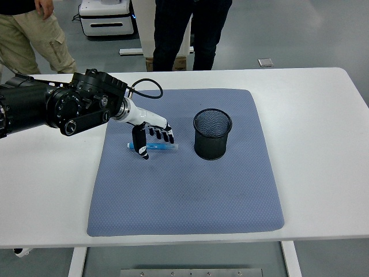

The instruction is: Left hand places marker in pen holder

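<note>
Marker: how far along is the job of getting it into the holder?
Early. Reach done: the left hand is over the marker, which lies flat on the blue mat, fingers curling around it, no firm grasp visible. Left: lift, carry right, drop into the empty mesh pen holder.

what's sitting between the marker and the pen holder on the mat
Nothing visible. The blue marker lies flat on the blue mat under the left hand, and only bare mat separates it from the black mesh pen holder to its right, which stands upright with an open top.
</note>
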Tool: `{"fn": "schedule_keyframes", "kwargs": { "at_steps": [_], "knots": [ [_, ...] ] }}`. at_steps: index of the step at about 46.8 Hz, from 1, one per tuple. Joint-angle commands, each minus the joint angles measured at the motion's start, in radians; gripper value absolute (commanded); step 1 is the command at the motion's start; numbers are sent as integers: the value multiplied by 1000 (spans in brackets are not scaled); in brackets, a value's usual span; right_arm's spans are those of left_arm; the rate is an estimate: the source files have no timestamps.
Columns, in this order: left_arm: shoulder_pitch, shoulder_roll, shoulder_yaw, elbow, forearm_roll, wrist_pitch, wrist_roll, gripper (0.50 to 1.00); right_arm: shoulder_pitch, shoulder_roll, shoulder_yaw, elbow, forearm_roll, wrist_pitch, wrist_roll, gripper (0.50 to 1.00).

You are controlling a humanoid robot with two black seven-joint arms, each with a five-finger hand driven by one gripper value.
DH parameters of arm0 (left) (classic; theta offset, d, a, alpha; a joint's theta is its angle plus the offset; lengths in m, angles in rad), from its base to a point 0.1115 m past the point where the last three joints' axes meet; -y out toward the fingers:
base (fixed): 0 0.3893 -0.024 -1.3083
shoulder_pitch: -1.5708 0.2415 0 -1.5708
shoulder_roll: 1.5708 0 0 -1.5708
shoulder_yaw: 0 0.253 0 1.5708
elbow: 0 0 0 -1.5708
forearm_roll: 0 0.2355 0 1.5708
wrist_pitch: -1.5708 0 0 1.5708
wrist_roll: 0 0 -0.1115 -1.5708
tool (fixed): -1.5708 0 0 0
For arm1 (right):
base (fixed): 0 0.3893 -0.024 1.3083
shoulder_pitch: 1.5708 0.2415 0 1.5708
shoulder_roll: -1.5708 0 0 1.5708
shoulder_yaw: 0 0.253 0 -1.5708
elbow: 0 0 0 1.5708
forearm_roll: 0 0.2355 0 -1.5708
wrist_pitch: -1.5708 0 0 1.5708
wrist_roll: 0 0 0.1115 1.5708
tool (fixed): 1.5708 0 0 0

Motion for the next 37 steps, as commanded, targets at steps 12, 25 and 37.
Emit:
{"fn": "schedule_keyframes", "kwargs": {
  "at_steps": [12,25,37],
  "knots": [
    [2,-8,0,-1,21,0,0,769,0,0,0,0,0,0,0,1000],
    [2,-19,0,-1,35,1,0,742,0,0,0,0,0,0,0,1000],
    [2,-19,0,-3,52,1,0,725,0,0,0,0,0,0,0,1000]
  ]
}}
